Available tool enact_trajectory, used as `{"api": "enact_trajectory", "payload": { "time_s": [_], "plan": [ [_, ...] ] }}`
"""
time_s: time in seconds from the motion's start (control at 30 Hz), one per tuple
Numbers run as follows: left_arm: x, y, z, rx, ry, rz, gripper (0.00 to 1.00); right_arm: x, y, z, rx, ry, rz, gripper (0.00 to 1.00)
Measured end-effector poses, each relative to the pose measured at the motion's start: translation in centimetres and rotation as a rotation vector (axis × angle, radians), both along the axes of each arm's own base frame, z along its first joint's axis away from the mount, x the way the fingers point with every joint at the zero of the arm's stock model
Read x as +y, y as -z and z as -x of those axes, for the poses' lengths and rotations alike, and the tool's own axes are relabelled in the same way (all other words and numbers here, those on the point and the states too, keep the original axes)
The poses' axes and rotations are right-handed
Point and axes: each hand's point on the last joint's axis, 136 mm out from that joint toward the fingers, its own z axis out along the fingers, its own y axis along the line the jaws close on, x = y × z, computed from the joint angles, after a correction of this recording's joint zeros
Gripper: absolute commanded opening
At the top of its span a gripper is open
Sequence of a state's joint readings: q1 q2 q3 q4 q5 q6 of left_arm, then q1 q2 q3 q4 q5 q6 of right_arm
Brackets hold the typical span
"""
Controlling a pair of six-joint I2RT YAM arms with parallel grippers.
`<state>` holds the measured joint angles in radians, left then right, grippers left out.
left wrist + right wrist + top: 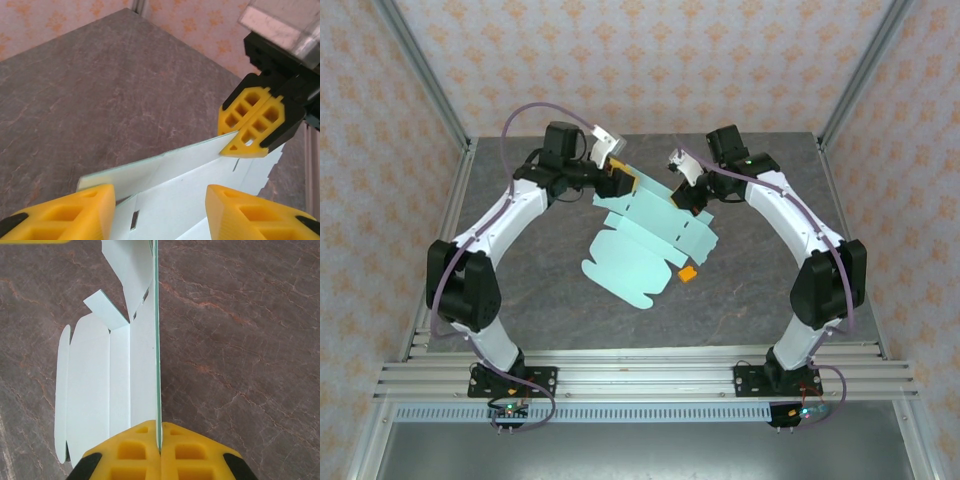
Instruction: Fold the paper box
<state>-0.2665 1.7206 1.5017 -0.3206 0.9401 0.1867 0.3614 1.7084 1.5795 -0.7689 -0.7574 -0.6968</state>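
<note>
Dark grey marbled tabletop [770, 300], pink patterned walls [650, 70]. Pale mint-green card paper box [640, 250] at surface centre. Right gripper [160, 442] pinching its raised edge, left gripper [160, 200] fingers apart.

The box [642, 250] lies spread at the centre of the table [750, 295], with the arm bases at 6 o'clock. Its far panel is raised off the table. The left gripper [618, 180] sits at the 11 o'clock end of that panel, fingers open in front of the card. The right gripper [688, 198] sits at the 1 o'clock end, clamped on the panel's edge. The block [688, 272] lies on the table at 4 o'clock, just beside the box
</note>
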Motion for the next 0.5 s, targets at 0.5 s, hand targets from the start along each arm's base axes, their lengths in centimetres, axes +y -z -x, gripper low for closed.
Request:
{"api": "enact_trajectory", "payload": {
  "time_s": [0.5],
  "plan": [
    [0.60, -0.28, -0.19, 0.026, 0.047, -0.045, 0.56, -0.11, 0.26, 0.49, 0.024, -0.003, 0.007, 0.00]
  ]
}}
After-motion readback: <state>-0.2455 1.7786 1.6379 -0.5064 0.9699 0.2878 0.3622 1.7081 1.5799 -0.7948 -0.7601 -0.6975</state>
